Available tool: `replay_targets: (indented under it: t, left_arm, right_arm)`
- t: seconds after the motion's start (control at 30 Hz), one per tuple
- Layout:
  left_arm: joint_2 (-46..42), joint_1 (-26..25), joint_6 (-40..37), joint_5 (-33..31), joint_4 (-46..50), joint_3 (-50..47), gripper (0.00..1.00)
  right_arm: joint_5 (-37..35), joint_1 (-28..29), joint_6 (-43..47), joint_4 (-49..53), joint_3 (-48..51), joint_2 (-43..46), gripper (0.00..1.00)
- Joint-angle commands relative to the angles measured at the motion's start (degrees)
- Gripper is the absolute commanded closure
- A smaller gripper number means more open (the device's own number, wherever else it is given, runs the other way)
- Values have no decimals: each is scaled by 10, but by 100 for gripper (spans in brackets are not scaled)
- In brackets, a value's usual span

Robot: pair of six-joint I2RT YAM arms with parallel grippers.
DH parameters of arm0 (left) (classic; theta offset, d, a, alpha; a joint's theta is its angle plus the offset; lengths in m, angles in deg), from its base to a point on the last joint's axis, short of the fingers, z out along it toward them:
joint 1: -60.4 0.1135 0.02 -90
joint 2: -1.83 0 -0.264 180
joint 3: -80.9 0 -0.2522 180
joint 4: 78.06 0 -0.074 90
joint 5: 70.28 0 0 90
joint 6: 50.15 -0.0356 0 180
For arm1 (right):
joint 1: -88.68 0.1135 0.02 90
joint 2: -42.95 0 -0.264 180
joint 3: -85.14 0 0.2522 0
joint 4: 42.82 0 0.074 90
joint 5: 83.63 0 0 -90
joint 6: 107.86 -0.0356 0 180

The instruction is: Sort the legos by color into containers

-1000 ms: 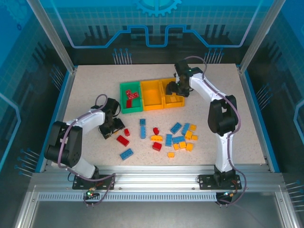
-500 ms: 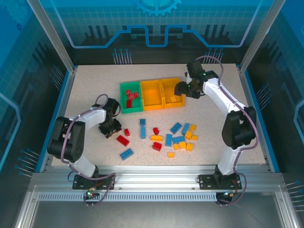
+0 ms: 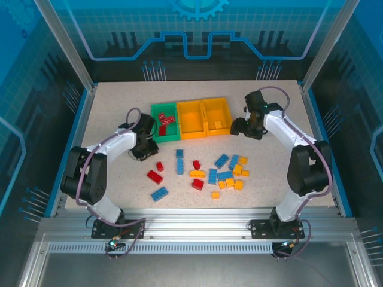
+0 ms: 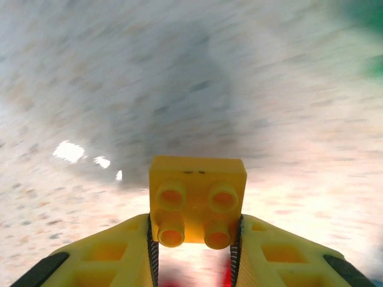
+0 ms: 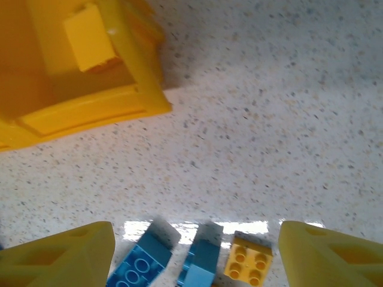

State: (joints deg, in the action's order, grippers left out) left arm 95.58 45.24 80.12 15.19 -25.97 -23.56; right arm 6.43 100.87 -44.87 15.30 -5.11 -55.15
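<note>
Since a second ago: left pincer (image 3: pixel 145 153) up from beside the loose red bricks (image 3: pixel 154 176) to the near-left corner of the green bin (image 3: pixel 166 140); right pincer (image 3: pixel 239 128) off the right-hand yellow bin (image 3: pixel 217 133), to just right of it.

Hard to make out: left wrist view smeared with blur, counter (image 4: pixel 269 89) a grey haze, a green patch (image 4: pixel 365 18) cut off at the top right, something red under the fingers (image 4: pixel 90 257) beyond telling.

Around: red bricks (image 3: pixel 166 121) inside the green bin, middle yellow bin (image 3: pixel 191 136) next to it, a lone yellow brick (image 5: pixel 88 34) in the right-hand bin, a scatter of blue and yellow bricks (image 3: pixel 224 175) mid-counter.

Left pincer clamped on a yellow four-stud brick (image 4: pixel 197 185), studs toward the camera. Right pincer spread wide, nothing held, two blue bricks (image 5: pixel 143 263) and a small yellow brick (image 5: pixel 246 258) on the counter between its fingers (image 5: pixel 60 257).
</note>
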Motion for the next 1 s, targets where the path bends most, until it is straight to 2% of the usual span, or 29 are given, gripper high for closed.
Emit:
replay_targets:
  t: [0.0,0.13,0.47,0.87,0.9,0.97]
  left_arm:
    - [-2,-43,-55,-8,0,97,66]
    - [44,-88,-101,-4,-20,196,67]
    - [204,-148,-176,79,-70,392,69]
    - [372,-168,-186,134,-46,587,71]
    - [385,-168,-184,133,-37,599,70]
    - [399,-167,-178,129,-22,615,62]
  right_arm:
    - [10,-12,-9,-20,22,27,26]
    - [30,-26,-15,-37,52,40,26]
    - [86,-41,13,-110,88,21,27]
    - [77,-39,17,-136,107,-2,29]
    - [78,-39,16,-136,107,-2,29]
    - [83,-39,15,-139,111,4,29]
